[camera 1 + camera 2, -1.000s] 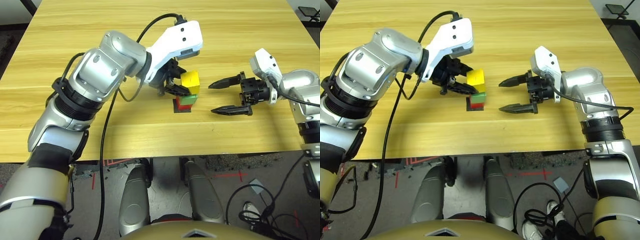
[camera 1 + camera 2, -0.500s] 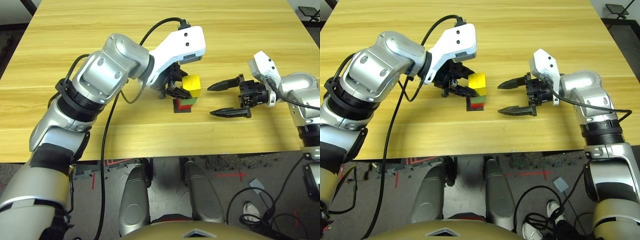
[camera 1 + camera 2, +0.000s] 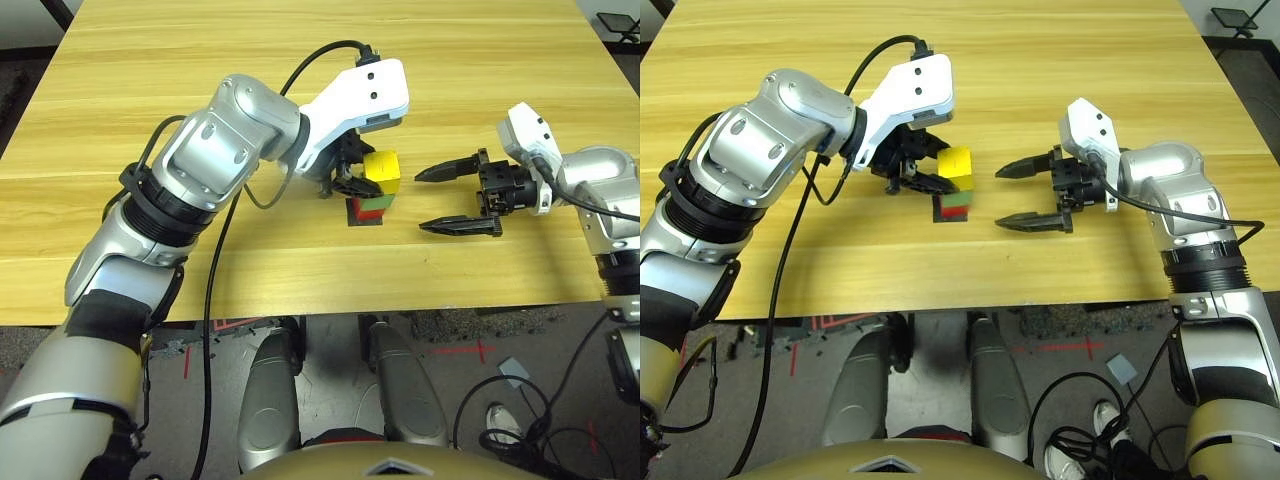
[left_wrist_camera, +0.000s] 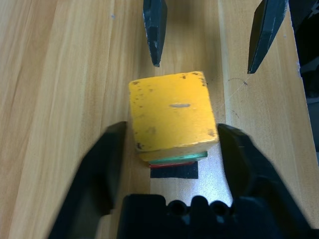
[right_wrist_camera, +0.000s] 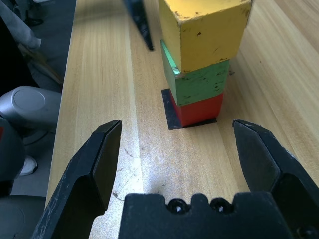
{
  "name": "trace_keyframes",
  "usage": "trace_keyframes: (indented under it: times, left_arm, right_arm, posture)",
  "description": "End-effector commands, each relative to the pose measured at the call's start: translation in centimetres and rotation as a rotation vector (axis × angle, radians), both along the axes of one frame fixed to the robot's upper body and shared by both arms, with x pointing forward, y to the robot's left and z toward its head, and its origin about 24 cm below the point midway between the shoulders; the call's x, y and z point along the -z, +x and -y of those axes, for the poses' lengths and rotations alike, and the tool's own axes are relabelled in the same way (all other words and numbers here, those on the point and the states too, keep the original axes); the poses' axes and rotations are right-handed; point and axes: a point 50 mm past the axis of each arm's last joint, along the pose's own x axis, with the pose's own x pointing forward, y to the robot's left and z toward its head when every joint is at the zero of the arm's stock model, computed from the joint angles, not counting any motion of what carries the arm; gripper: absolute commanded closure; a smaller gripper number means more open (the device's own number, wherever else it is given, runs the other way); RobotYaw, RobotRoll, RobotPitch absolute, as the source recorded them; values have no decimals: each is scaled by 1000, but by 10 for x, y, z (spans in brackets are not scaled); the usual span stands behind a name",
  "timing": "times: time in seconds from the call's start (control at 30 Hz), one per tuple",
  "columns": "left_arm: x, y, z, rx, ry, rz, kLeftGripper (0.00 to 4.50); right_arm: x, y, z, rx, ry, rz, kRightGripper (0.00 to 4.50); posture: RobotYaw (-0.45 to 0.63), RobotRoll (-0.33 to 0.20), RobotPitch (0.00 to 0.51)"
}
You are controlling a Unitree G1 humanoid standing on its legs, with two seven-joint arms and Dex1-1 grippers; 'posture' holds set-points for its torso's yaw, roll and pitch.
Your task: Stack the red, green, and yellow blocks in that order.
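Since a second ago my left gripper (image 4: 169,144) has eased its jaws off the yellow block (image 3: 382,167), and the left arm has shifted a little; the right gripper (image 3: 455,196) sits nearly as it was, and the yellow block has come down and shifted slightly on the stack.

Going left to right: my left jaws stand apart on either side of the yellow block, and from the wrist I see a thin gap on each side, so I judge it released. The stack stands near the middle of the worktop (image 3: 150,80): red block (image 5: 198,109) at the bottom on a flat black patch (image 5: 172,117), green block (image 5: 199,79) on it, yellow on top. To the right, my right jaws are wide apart, empty, pointing at the stack from a short way off.

I judge the stacking done; what is left is to back the left gripper away without nudging the top block.

From the right wrist I see the yellow block twisted and overhanging the green one, which the head views barely hint at. From the left wrist, red and green are only slivers under the yellow.
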Motion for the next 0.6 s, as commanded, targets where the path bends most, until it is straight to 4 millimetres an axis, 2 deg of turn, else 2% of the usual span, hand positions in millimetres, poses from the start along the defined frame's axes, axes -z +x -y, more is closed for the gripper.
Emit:
trace_keyframes:
  times: [0.03, 0.1, 0.2, 0.33, 0.47, 0.6]
  left_arm:
    - [-4, -4, 2, 22, -23, -4, 17]
    - [-14, -6, -2, 29, -55, 16, 17]
    - [-25, -13, -21, 15, -81, -5, 17]
    - [-19, -26, -67, -123, -67, -100, 17]
    - [3, -32, -118, -427, -148, -177, 17]
    - [29, -15, -171, -889, -456, 3, 17]
  right_arm:
    - [1, -3, 5, 8, 2, -10, 0]
    - [-1, -2, 7, 11, 2, -9, 0]
    - [-8, -2, 12, 23, 17, -9, 0]
    - [-20, -2, 37, 124, 37, -18, 0]
    - [-19, 5, 77, 405, 85, 18, 0]
    - [-7, 11, 117, 743, 218, 123, 0]
  posture:
    - [57, 15, 293]
    - [61, 13, 292]
    - [69, 8, 288]
    - [82, 1, 281]
    - [89, -11, 269]
    - [92, -29, 262]
